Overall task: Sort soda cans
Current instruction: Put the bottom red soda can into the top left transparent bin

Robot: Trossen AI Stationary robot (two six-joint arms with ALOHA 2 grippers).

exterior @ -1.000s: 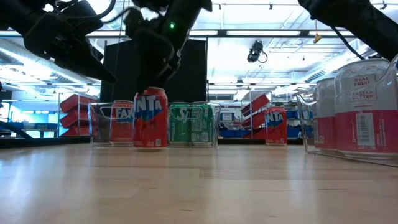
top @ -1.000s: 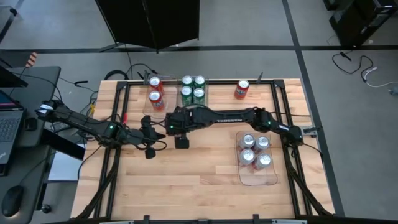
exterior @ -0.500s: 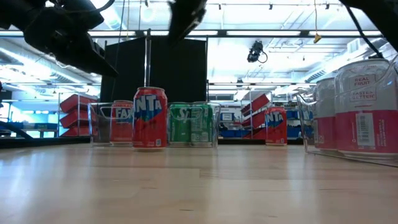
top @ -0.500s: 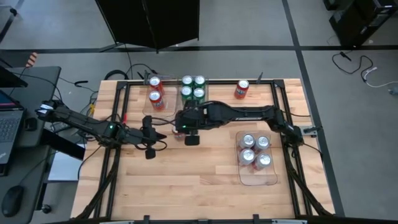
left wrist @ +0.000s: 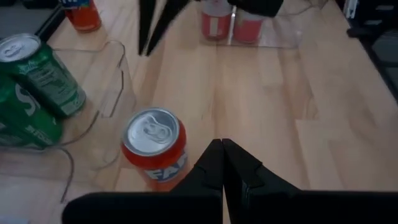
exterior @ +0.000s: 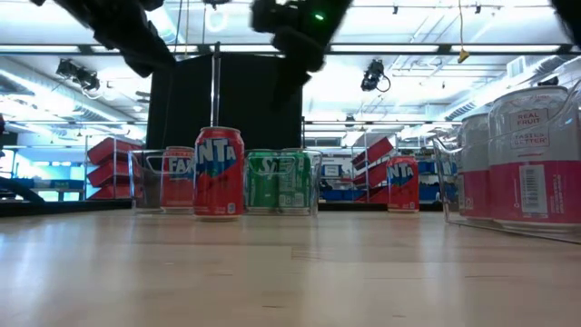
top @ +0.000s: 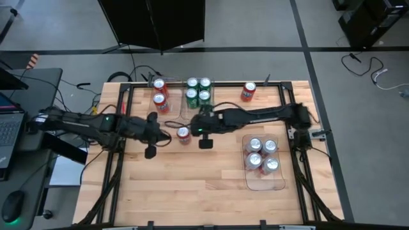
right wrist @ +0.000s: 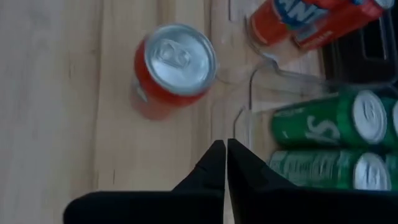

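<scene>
A loose red soda can (top: 183, 134) stands upright on its base on the wooden table, left of centre; the low view shows it in front of the trays (exterior: 219, 173). My left gripper (top: 168, 132) is shut just left of this can (left wrist: 154, 146) and above it. My right gripper (top: 193, 126) is shut just right of it (right wrist: 174, 68), also raised. Neither touches the can. Another red can (top: 248, 92) stands alone at the far right. Red cans (top: 160, 93), green cans (top: 198, 91) and silver-white cans (top: 262, 155) stand in clear trays.
The red cans' tray (top: 153, 114) and the green cans' tray (top: 198, 106) sit at the table's far edge, just beyond both grippers. The silver-white cans' tray (top: 267, 184) lies at the right. Bare wood spreads across the near half of the table (top: 192, 191).
My right gripper has risen off the loose red can and drawn back toward the table's right edge, its fingers coming together. The can stays upright where it was. My left arm has lifted a little.
</scene>
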